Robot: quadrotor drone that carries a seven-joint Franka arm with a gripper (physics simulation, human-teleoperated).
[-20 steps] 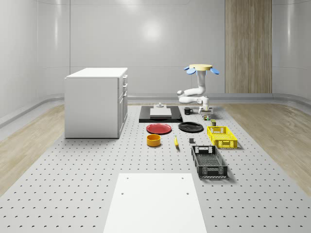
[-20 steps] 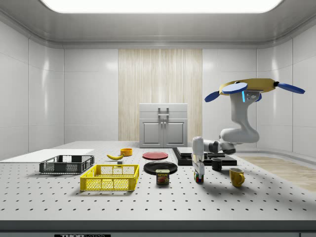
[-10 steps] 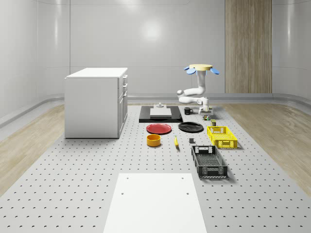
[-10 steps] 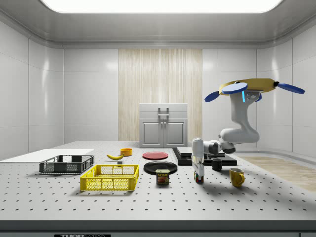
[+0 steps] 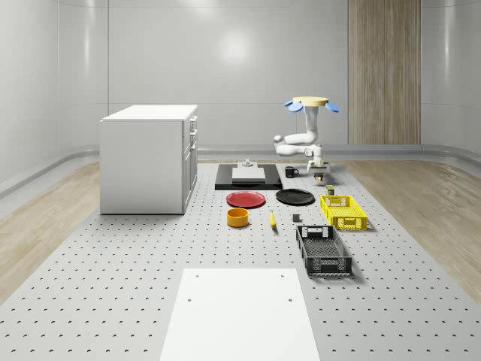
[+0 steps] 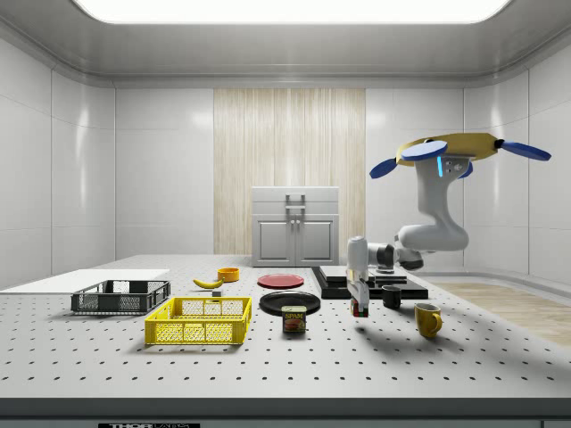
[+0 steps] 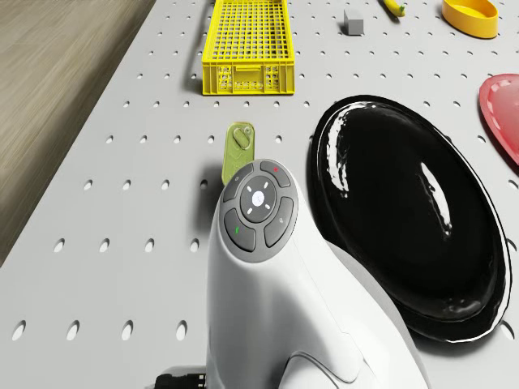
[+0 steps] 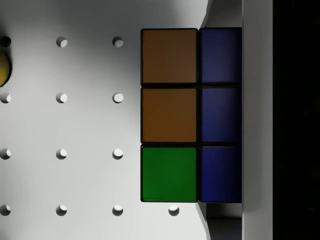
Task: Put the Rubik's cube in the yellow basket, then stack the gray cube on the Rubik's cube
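Side view: my end effector (image 6: 359,309) pinches the cube (image 6: 360,311) just off the tabletop (image 6: 375,357). I should lift straight, then go to the basket (image 6: 198,321).

Bright, even light falls from a ceiling panel (image 6: 285,9), with soft glare on the far wall (image 5: 237,49). The black plate (image 7: 405,211) carries sharp white highlights. Shadows on the bench (image 6: 268,366) are faint; dim shade covers the Rubik's cube (image 8: 192,115).
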